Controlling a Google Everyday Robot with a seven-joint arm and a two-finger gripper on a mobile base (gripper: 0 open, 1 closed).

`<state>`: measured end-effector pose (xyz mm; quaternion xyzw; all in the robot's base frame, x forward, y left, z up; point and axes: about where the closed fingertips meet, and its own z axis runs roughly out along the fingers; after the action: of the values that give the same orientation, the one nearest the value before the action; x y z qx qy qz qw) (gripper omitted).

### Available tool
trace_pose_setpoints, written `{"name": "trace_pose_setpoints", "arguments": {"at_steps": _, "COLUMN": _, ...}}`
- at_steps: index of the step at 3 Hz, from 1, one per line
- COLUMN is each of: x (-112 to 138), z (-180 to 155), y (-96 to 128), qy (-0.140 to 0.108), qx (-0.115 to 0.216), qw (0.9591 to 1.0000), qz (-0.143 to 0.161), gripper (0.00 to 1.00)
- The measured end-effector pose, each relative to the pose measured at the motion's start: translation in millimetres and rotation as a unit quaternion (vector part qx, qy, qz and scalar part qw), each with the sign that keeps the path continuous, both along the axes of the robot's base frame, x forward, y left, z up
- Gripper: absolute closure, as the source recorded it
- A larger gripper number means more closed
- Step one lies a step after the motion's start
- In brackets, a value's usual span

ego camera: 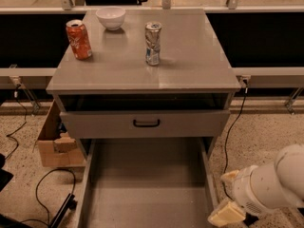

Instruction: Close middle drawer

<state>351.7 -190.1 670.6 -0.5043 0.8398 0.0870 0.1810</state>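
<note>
The middle drawer (pixel 142 184) is a grey deep tray pulled far out below the cabinet top, and it holds nothing. Its front and handle are cut off by the bottom edge of the view. Above it, the top drawer (pixel 190 123) with a black bar handle (pixel 146 123) stands slightly open. My gripper (pixel 228 198), cream-tipped on a white arm (pixel 275 184), is at the lower right, just outside the middle drawer's right side wall (pixel 209 175) and close to it.
On the cabinet top (pixel 190 65) stand an orange can (pixel 79 39), a white bowl (pixel 110 17) and a dented silver can (pixel 152 43). A cardboard box (pixel 52 141) and black cables (pixel 42 184) lie on the floor at the left. A cable (pixel 232 127) hangs at the right.
</note>
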Motion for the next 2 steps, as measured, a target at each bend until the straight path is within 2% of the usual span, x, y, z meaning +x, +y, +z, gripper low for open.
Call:
{"name": "trace_pose_setpoints", "arguments": {"at_steps": 1, "x": -27, "z": -62, "y": 6, "qy": 0.036, "qx": 0.026, "qw": 0.999, "qz": 0.001, "gripper": 0.51}}
{"name": "trace_pose_setpoints", "arguments": {"at_steps": 2, "x": -48, "z": -129, "y": 11, "qy": 0.06, "qx": 0.058, "qw": 0.9965, "qz": -0.008, "gripper": 0.74}}
